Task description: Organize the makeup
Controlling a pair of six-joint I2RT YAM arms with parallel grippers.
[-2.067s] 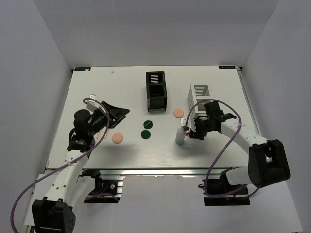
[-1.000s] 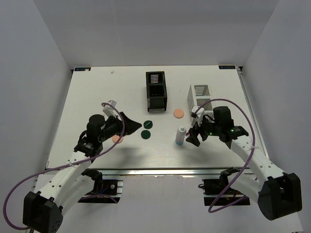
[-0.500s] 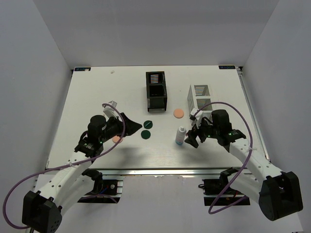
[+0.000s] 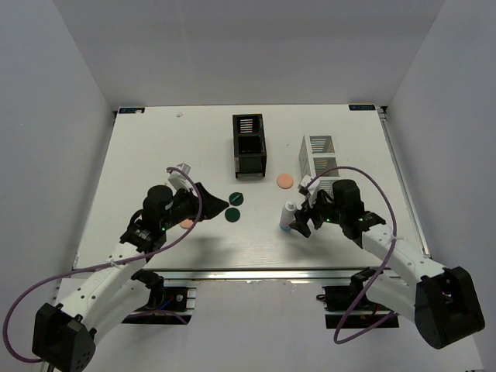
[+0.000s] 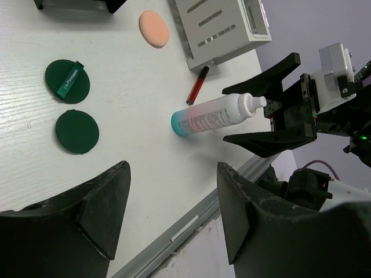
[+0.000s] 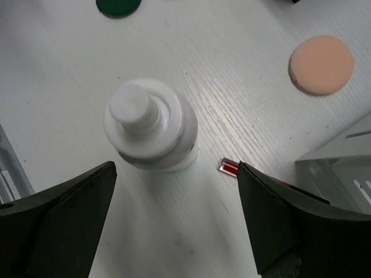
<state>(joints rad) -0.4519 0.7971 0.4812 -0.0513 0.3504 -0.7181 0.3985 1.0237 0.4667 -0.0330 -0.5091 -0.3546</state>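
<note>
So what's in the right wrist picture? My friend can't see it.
A white bottle stands upright on the table, seen from above, ahead of the open right gripper. A peach puff and a red tube lie nearby.

Black slotted organizer [image 4: 249, 144] upright mid-table, white slotted organizer [image 4: 319, 149] to its right, white table [image 4: 155, 143]

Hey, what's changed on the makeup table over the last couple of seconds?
The left end effector swung right toward the green discs. The right end effector edged left up to the upright white bottle. Both are open, holding nothing. The bottle, discs, peach puff, black organizer and white organizer stayed put.
</note>
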